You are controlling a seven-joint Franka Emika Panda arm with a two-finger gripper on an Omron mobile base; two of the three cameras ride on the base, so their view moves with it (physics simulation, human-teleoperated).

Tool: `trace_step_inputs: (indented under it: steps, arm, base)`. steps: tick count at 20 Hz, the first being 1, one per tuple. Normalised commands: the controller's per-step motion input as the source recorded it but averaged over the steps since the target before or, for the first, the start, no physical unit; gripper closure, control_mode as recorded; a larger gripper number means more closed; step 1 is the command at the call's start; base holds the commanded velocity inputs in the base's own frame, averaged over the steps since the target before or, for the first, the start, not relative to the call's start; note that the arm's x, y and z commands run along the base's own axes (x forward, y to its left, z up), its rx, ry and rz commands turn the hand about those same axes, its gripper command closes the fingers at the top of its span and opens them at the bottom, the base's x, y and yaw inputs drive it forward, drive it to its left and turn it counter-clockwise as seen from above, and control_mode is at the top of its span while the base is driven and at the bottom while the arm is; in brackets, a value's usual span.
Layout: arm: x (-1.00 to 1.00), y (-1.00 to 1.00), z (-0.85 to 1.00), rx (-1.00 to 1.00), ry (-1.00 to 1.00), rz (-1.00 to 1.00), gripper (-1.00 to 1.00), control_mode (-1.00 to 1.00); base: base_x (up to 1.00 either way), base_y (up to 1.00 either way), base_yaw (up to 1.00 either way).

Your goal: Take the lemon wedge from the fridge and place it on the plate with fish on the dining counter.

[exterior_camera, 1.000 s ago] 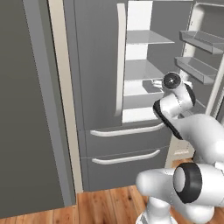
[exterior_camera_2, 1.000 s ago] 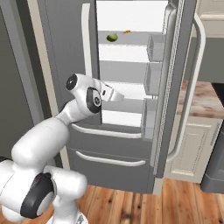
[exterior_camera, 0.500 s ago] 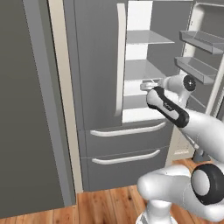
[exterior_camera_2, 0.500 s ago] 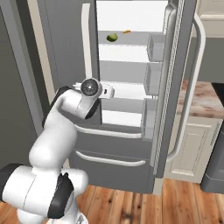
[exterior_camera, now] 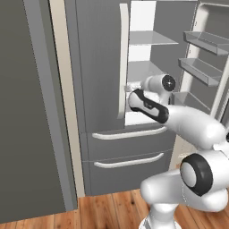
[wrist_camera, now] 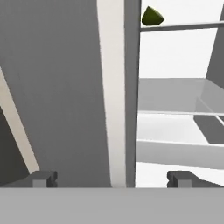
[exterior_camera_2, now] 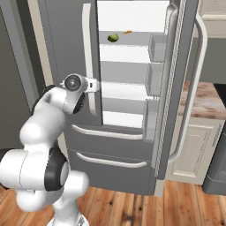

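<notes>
The gripper (wrist_camera: pixel 111 177) has its jaws spread wide and holds nothing, facing the edge of the closed left door of the fridge (exterior_camera_2: pixel 66 44). The lemon wedge (wrist_camera: pixel 152 16) sits on an upper shelf (wrist_camera: pixel 183 26), at one o'clock from the gripper.

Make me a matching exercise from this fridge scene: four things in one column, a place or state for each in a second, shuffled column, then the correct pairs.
Things:
1. lemon wedge
2. gripper
3. right fridge door
4. left fridge door

Places or states:
A. swung open, bins on its inner side
B. on an upper grey shelf
C. closed, long white handle at its edge
D. open and empty, facing the left door's edge

Pairs: 1-B, 2-D, 3-A, 4-C
</notes>
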Motion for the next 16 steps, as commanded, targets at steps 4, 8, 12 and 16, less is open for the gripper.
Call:
trace_step_inputs:
  steps: [4, 8, 12, 16]
  arm:
    - [0.14, 0.34, 0.23, -0.12, 0.16, -0.03, -1.00, -1.00]
    - [0.28, 0.00, 0.04, 0.00, 0.06, 0.00, -1.00, -1.00]
    - [0.13, -0.05, 0.01, 0.00, 0.02, 0.00, -1.00, -1.00]
    - [0.29, -0.26, 0.00, 0.01, 0.04, -0.04, -1.00, -1.00]
  base:
    - [0.00, 0.00, 0.00]
    - [0.00, 0.00, 0.00]
    - [0.00, 0.00, 0.00]
    - [0.00, 0.00, 0.00]
